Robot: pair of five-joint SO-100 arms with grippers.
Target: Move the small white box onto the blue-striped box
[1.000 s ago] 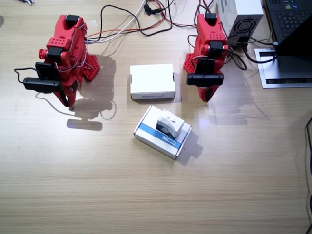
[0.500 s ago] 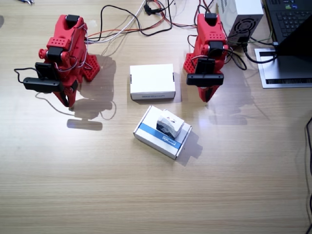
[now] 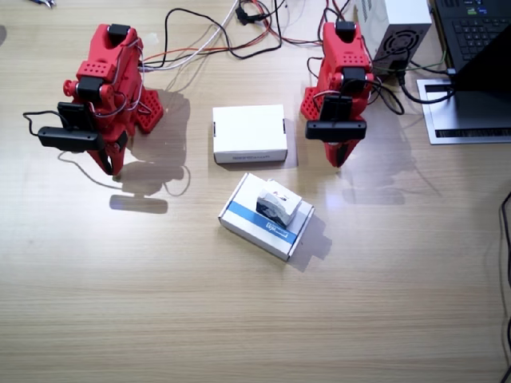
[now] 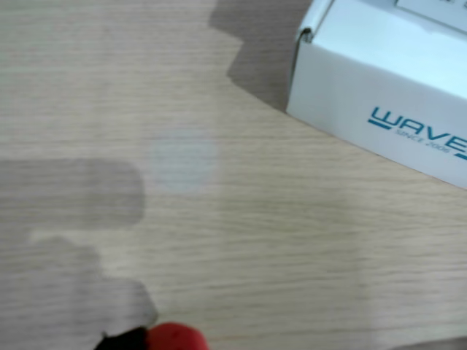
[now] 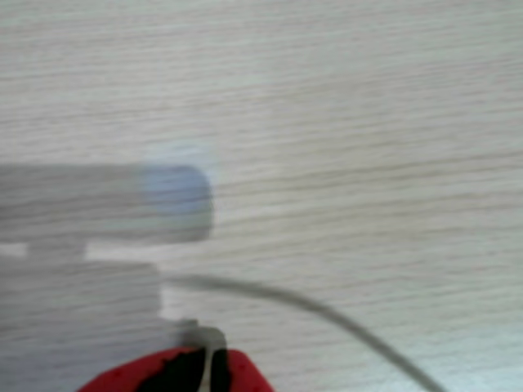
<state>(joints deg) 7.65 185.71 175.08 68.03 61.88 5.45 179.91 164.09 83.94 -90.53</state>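
- A wide band of bare wooden table (image 3: 239,335) was seen nearest the camera in the fixed view, clear to the picture's lower edge.
- The blue-striped box (image 3: 250,222) was found lying flat and skewed near the table's middle, with the plain white box close behind it and open room on its other sides.
- The small white box (image 3: 278,202) was seen resting on top of the blue-striped box, toward its far right corner; its lettering was too small to be read.
- The plain white box (image 3: 250,133) was seen lying farther back, between the two arms and apart from the striped box.
- The right gripper (image 3: 109,162) and the left gripper (image 3: 342,157) were seen folded down beside their bases, nothing being held; whether the jaws were parted or closed could not be told.
- In a wrist view only a red jaw tip (image 4: 171,339) and the corner of a white box printed "WAVE" (image 4: 379,95) were shown; in another, a blurred red tip (image 5: 184,371) and a cable's shadow (image 5: 327,314).
- Nothing was found shifted against the pictures taken half a second and a second before.
- Cables (image 3: 207,40), a grey power unit (image 3: 397,32) and a laptop (image 3: 475,48), cut by the frame, were seen crowding the far edge.
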